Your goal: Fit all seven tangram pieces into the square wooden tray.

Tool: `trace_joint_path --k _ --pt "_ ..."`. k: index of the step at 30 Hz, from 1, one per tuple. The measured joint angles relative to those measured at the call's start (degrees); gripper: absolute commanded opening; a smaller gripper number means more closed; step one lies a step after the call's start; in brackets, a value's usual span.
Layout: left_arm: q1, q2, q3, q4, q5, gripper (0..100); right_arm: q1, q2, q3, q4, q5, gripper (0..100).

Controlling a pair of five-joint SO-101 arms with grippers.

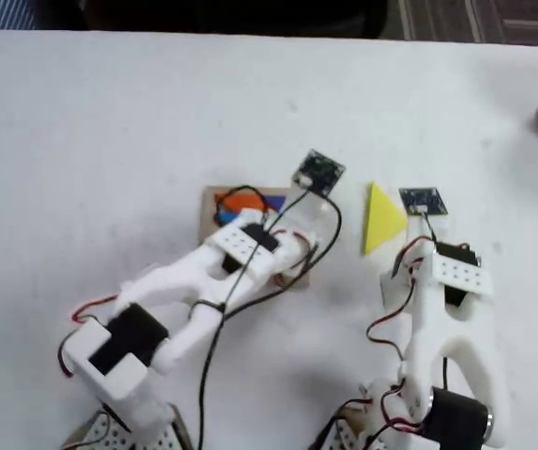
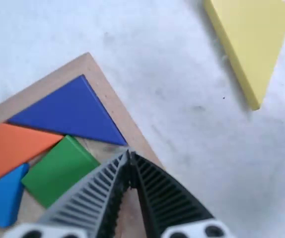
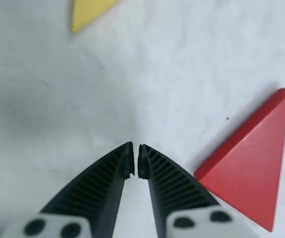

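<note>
Square wooden tray: lay on the white table, mostly hidden under the left arm. It held a dark blue triangle, an orange piece, a green square and a light blue piece; the orange and light blue pieces were cut off at the frame edge.

Left claw: fingers together, empty, above the tray's rim.

Yellow triangle: lay on the table at 3 o'clock from the tray, apart from it.

Red triangle: lay just beside the right claw, whose fingers were together and held nothing.

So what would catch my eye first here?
The bright yellow triangle lying alone on the white table. Next, the wooden tray under the left gripper, partly filled with blue, orange and green pieces. A red triangle lies beside the right gripper.
</note>
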Motion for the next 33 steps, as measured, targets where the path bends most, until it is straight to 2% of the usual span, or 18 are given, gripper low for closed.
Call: trace_joint_path --k 3,14,24,33 --pt "0.0 0.09 0.0 0.0 0.18 2 0.0 0.0 0.0 0.0 0.0 1.8" --pt "0.0 -0.44 -1.67 11.52 0.44 2 0.0 0.0 0.0 0.0 0.0 1.8" --pt "2.11 -14.15 9.67 12.22 0.53 2 0.0 0.0 0.0 0.0 0.0 1.8" --pt "-8.97 -19.34 11.87 14.24 0.62 2 0.0 0.0 0.0 0.0 0.0 1.8"
